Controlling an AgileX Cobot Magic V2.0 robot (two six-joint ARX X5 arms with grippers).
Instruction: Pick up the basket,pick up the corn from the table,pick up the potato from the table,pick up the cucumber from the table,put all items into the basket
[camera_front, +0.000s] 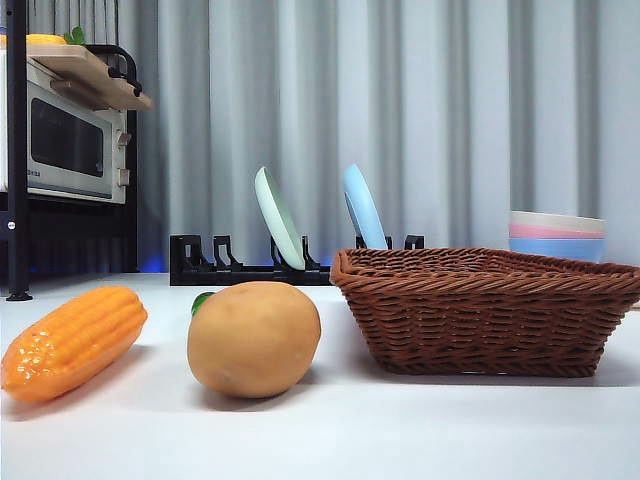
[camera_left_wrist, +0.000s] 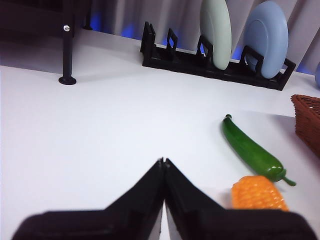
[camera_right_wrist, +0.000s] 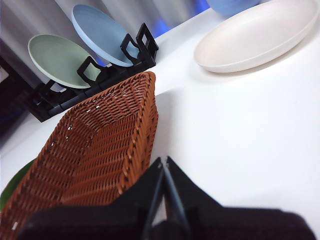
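The brown wicker basket (camera_front: 490, 310) stands on the table at the right. The tan potato (camera_front: 254, 338) sits left of it, and the orange corn (camera_front: 72, 340) lies at the far left. Only the cucumber's green tip (camera_front: 201, 302) shows behind the potato. No gripper shows in the front view. My left gripper (camera_left_wrist: 163, 161) is shut and empty above bare table, with the cucumber (camera_left_wrist: 250, 150), the corn (camera_left_wrist: 257, 192) and a basket corner (camera_left_wrist: 307, 120) off to one side. My right gripper (camera_right_wrist: 163, 160) is shut and empty beside the basket's rim (camera_right_wrist: 145, 115).
A black dish rack (camera_front: 240, 270) at the back holds a green plate (camera_front: 278, 218) and a blue plate (camera_front: 364, 208). Stacked pastel bowls (camera_front: 557, 236) stand behind the basket. A microwave (camera_front: 65, 145) sits on a black shelf at the left. A white oval plate (camera_right_wrist: 255, 35) lies beyond the basket.
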